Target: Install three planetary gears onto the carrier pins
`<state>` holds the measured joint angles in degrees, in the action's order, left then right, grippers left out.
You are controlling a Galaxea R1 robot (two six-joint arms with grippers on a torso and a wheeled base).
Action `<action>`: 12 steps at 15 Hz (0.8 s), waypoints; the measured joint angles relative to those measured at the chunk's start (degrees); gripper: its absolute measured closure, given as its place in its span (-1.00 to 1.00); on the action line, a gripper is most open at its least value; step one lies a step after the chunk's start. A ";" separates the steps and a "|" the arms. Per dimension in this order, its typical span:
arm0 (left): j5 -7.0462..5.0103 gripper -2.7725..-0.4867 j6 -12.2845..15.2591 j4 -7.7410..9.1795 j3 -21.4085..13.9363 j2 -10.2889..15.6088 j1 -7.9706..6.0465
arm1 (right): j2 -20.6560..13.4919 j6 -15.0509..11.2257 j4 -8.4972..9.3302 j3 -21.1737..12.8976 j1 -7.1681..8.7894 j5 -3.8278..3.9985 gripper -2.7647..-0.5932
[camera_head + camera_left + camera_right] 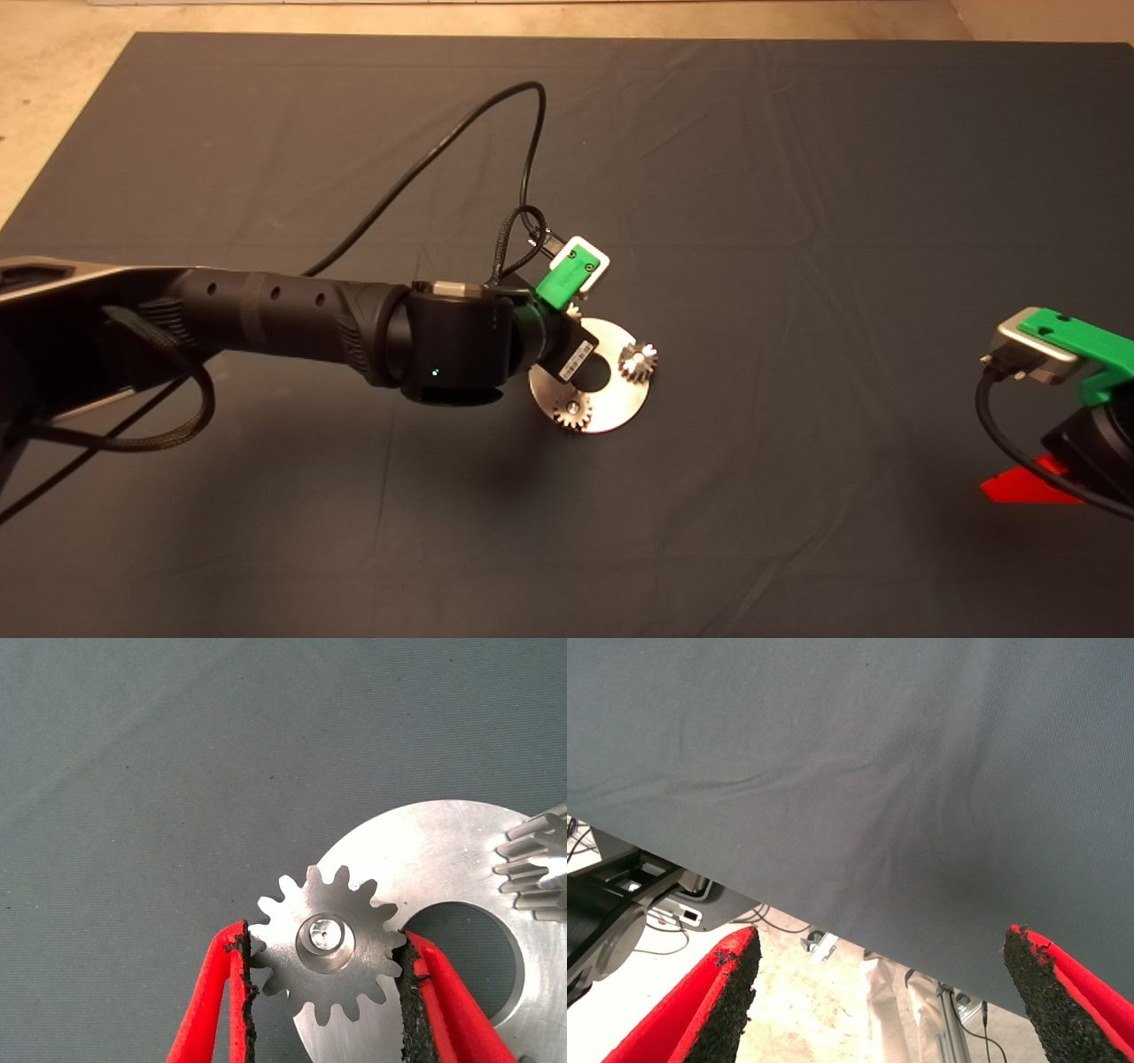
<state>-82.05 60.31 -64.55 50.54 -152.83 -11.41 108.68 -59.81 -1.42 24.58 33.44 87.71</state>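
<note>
**Head view: two gears on the disc, left gripper around a third**

Head view, from the left: the left arm reaches in over the dark mat, and its wrist covers part of a shiny round disc with a large centre hole. A small white label on the wrist bears print too small to read.

Two gears show on the disc here, one at its near edge and one at its right.

The left wrist view shows a third gear, silvery and toothed, held above a pin whose flat top shows through the bore. The left gripper has its pads against this gear's teeth on both sides, grasping it.

At the right edge waits the right gripper, its fingers spread wide and holding nothing.
</note>
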 joint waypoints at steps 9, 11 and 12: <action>0.01 0.77 -0.16 -0.02 0.00 -0.01 0.00 | -0.46 0.02 0.34 -0.02 0.43 0.00 -0.32; 0.02 0.77 -0.15 -0.09 0.00 -0.01 0.30 | -0.68 0.02 0.56 -0.02 0.51 -0.03 -0.32; -0.02 0.77 -0.17 -0.21 0.00 -0.01 0.69 | -0.94 0.02 0.72 -0.05 0.78 0.03 -0.32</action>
<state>-82.08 60.14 -64.76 50.54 -152.85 -10.72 107.74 -59.78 -0.69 24.53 34.22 87.74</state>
